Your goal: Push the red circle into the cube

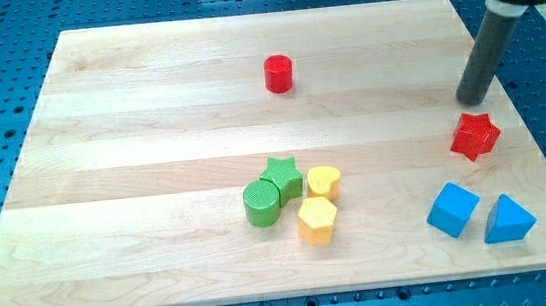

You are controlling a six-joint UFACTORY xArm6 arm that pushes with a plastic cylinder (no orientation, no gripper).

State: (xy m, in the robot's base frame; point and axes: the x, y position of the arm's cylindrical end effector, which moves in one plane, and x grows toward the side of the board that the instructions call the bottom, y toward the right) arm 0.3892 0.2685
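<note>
The red circle (279, 74), a short cylinder, stands alone in the upper middle of the wooden board (131, 137). The blue cube (453, 209) lies at the lower right. My tip (469, 102) is at the right side of the board, far to the right of the red circle and just above a red star (475, 135). The tip touches no block that I can see.
A blue triangle (508, 219) lies right of the cube. A cluster in the lower middle holds a green star (282, 176), a green cylinder (263, 203), a yellow heart (324, 181) and a yellow hexagon (318, 219). The board sits on a blue perforated table.
</note>
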